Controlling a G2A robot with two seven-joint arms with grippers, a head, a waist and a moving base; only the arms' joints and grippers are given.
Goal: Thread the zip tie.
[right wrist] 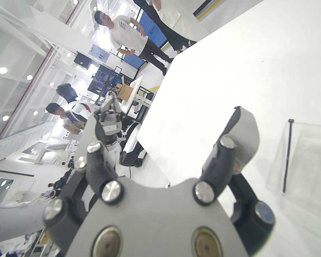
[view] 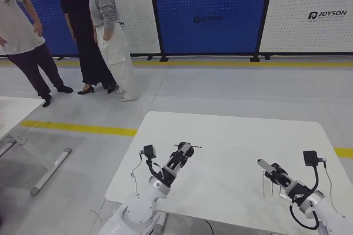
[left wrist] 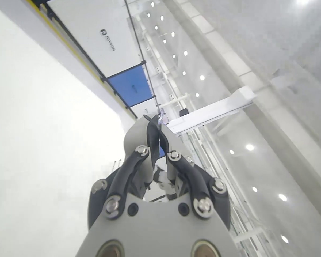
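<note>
Left gripper (view: 185, 148) is pinched shut on the zip tie (view: 196, 146) — the tie sticks out sideways past the fingertips, above the table (view: 235, 135). Right gripper (right wrist: 167, 117) gapes wide just beside a clear tray (right wrist: 310, 135) holding spare ties (right wrist: 287, 156). Back wall panels (view: 210, 23) carry a printed logo.

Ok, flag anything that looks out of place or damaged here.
Nothing stands out. The left pincer is shut on one black zip tie, which looks straight. The right pincer is open beside the clear tray, where two more zip ties lie side by side. Nothing is spilled.
</note>
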